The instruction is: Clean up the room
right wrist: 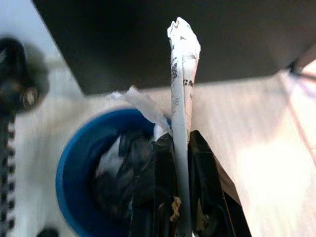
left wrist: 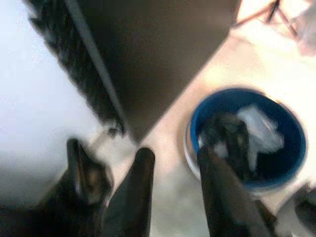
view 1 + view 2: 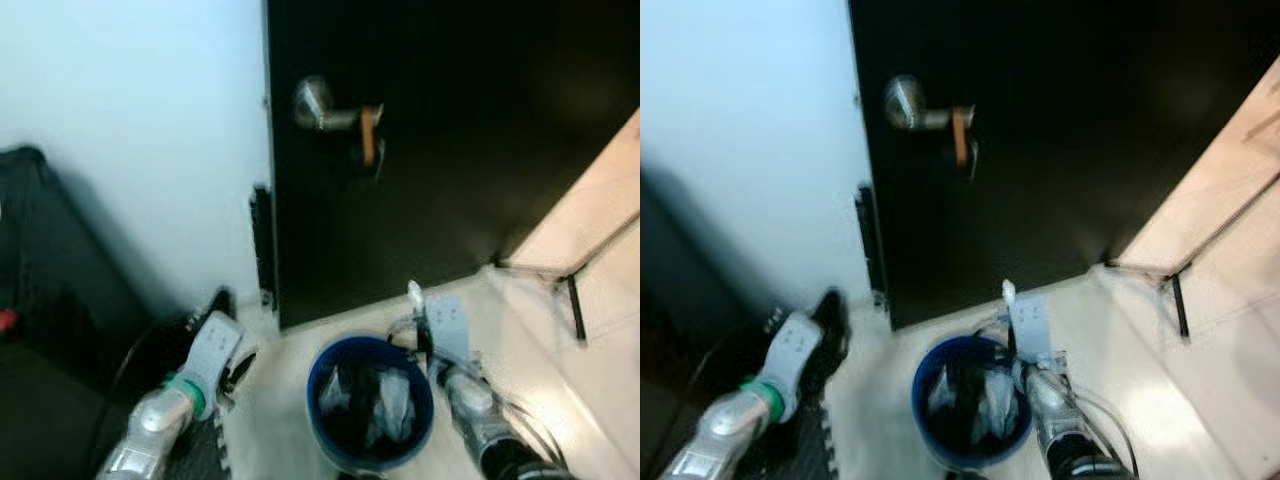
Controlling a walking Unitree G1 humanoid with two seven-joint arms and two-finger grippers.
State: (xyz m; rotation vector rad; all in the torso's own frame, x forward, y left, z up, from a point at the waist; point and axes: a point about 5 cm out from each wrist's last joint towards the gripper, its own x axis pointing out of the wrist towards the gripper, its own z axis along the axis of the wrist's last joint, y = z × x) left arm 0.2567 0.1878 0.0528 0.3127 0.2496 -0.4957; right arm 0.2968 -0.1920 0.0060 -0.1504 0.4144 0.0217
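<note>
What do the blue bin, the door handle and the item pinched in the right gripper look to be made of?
Blue bin: likely plastic; blue inside, whitish outside, smooth rim. Door handle: metal, brushed silver sheen, with an orange band of unclear material. Item in the right gripper, a folded white wrapper: thin paper or film, creased and printed; blur leaves it open.

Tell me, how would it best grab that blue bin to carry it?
Probably by the rim of the blue bin, coming straight down from above: the bin stands upright and open-topped, so one finger can slip inside and one outside. The side toward the left pincer looks easiest; the right pincer is busy holding a rolled paper.
</note>
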